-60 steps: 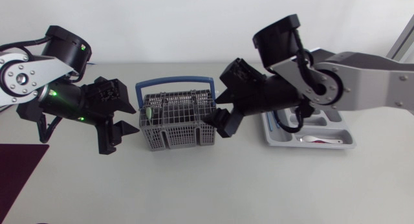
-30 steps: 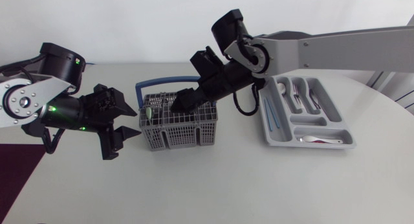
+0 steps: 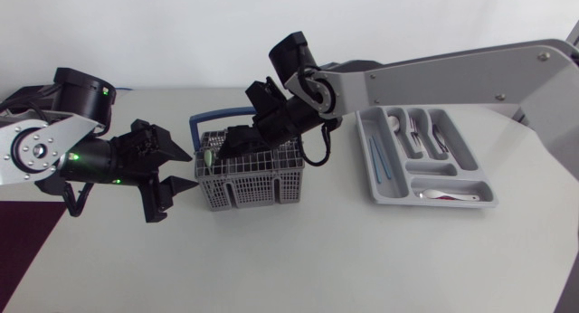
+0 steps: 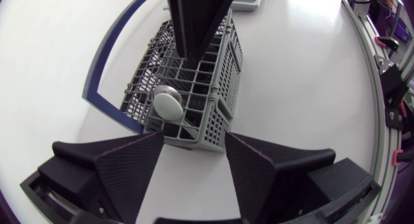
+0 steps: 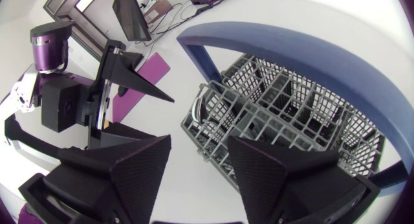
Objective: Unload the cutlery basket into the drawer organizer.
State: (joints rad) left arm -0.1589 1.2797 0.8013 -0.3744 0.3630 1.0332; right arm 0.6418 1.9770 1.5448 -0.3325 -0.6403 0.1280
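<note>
My right hand (image 3: 233,145), spread, hovers over the grey cutlery basket (image 3: 262,182). My left hand (image 3: 191,171), spread, sits just beside it.

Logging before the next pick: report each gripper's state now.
Left gripper: open, holding nothing, at the cutlery basket's end.
Right gripper: open, holding nothing, over the basket.

Head view slanting down; both wrist views close on the same basket (image 3: 258,186)
</note>
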